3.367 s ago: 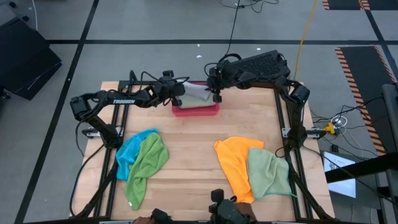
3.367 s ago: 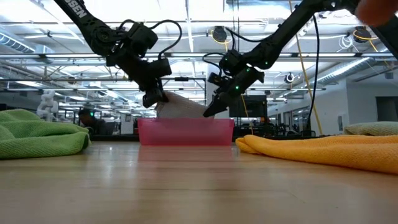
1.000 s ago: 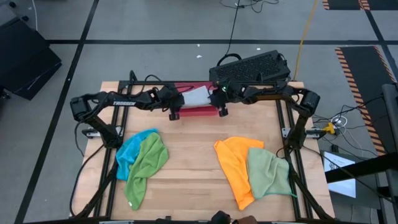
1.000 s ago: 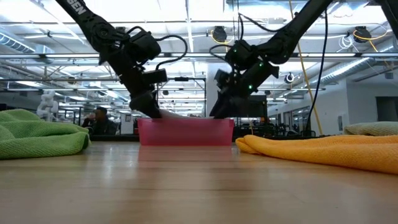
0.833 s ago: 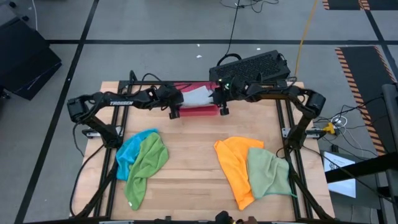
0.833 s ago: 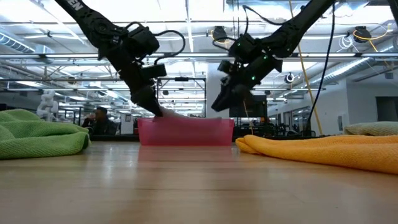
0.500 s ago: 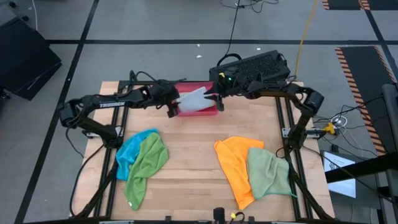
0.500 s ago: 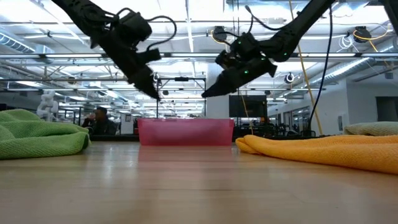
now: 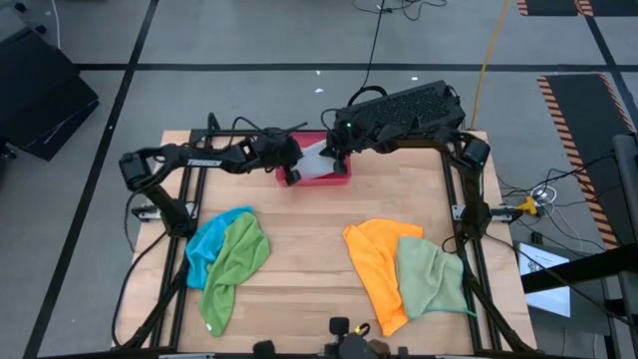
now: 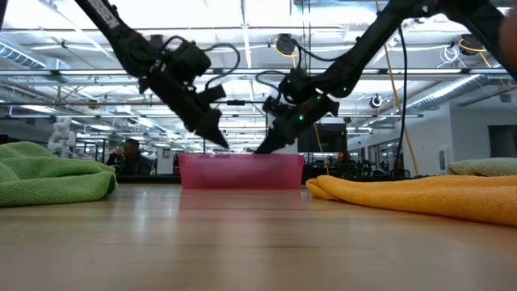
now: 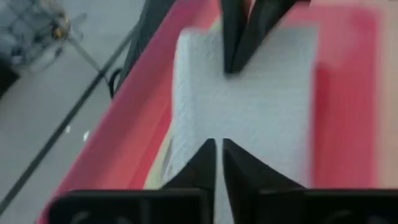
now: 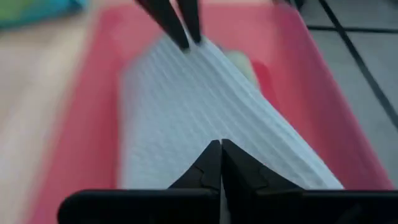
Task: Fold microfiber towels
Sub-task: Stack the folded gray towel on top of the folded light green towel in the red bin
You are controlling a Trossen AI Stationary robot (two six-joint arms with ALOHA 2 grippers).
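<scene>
A folded light grey microfiber towel point(image 9: 317, 163) lies in the pink-red tray point(image 9: 319, 181) at the table's far middle. My left gripper point(image 9: 296, 166) comes in from the left, slanting down, shut, with its tips point(image 11: 217, 144) over the towel's left part. My right gripper point(image 9: 330, 160) comes in from the right, also shut, its tips point(image 12: 219, 148) over the towel's right part. In the low view both sets of tips point(image 10: 220, 143) point(image 10: 260, 149) stand just above the tray's rim point(image 10: 241, 158). The two grippers point at each other across the towel point(image 11: 249, 106). My left gripper holds nothing between its shut fingers; the tips stand at the grey towel's top face point(image 11: 205, 124), and I cannot tell whether they touch it. My right gripper is likewise shut with its tips at the towel's top face point(image 12: 211, 118); whether they touch does not show.
A blue and green towel heap point(image 9: 229, 254) lies near the left front; an orange towel point(image 9: 374, 261) and a pale green one point(image 9: 431, 277) lie at the right front. Bare wood stretches between them and in front of the tray.
Both grippers rose out of the tray, then came back down and inward over the grey towel, rolling at the wrist, and have shut. The towel, which stuck up above the tray's rim before, now lies down in the tray.
</scene>
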